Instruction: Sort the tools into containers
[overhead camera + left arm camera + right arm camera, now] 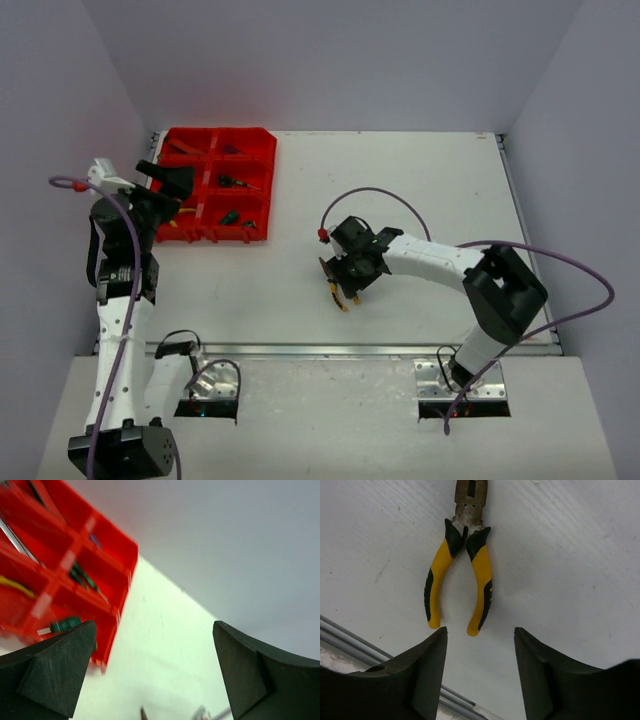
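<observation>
— End effectors first, seen from overhead: what are they doing?
— Right end effector (350, 275) hangs over the middle of the tabletop (430, 170), directly above the yellow-handled pliers (342, 296). They lie flat, well apart from the red tray (220, 131) at the far left. Left end effector (168, 182) sits above the tray's left column. Small tools lie in several compartments.
— And the left wrist camera?
— It's blurred, but both fingers are spread wide with nothing between them. Past them is the tray, with a green-handled screwdriver (82, 577) in one compartment and a silver wrench (15, 540) in another.
— The right wrist camera?
— The fingers are apart and empty, not touching the pliers. The pliers rest on the tabletop just beyond the fingertips, handles slightly spread and pointing back at them, nose pointing away. A metal rail (350, 635) crosses the lower left corner.
</observation>
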Robot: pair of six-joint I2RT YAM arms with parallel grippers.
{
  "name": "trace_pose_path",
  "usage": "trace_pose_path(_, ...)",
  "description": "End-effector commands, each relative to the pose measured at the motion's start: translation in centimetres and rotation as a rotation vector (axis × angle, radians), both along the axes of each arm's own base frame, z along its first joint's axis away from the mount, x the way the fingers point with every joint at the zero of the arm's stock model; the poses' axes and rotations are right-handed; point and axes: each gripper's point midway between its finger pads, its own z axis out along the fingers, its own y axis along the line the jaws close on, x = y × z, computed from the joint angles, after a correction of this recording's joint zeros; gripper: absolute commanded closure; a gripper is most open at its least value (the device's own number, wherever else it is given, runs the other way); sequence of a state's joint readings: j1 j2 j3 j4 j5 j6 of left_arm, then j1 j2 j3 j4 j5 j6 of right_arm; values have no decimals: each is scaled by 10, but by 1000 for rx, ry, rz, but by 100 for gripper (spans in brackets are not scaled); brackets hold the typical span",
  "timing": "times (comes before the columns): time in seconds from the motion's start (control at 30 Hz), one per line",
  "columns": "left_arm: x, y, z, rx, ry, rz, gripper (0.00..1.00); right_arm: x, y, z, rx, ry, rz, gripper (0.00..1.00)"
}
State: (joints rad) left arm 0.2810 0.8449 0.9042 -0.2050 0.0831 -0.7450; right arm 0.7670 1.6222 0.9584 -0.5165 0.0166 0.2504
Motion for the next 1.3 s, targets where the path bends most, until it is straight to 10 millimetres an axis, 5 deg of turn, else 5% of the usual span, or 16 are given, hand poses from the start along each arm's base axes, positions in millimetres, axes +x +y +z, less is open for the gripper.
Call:
trace_pose_path(0.0,-12,-63,-56,-3,80,-270,0,13,4,-13,-85,-26,4,48)
trace_pose_path(0.2,-40,-88,-69,51,47,-404,0,15,11,-44,-130,10,-6,61)
trace_pose_path(0.4,-56,-119,-91,13,59,-591,0,19,23,-43,-70,-7,-42,95)
trace_pose_path(0.53,-63,-135,-101,-58,53,-688,0,22,25,-26,-32,-88,-66,100)
trace_pose_path(0.63,-66,-150,-104,-131,-4,-751,0,26,35,19,99,-194,-72,100)
trace_pose_path(0.87,-73,-179,-112,-179,-46,-832,1,20,52,64,271,-237,-38,100)
trace_pose_path(1.13,-75,-244,-101,-173,-115,-973,15,2,85,116,448,-248,46,100)
trace_pose_path(1.27,-62,-260,-102,-155,-97,-949,20,-3,94,139,502,-261,85,100)
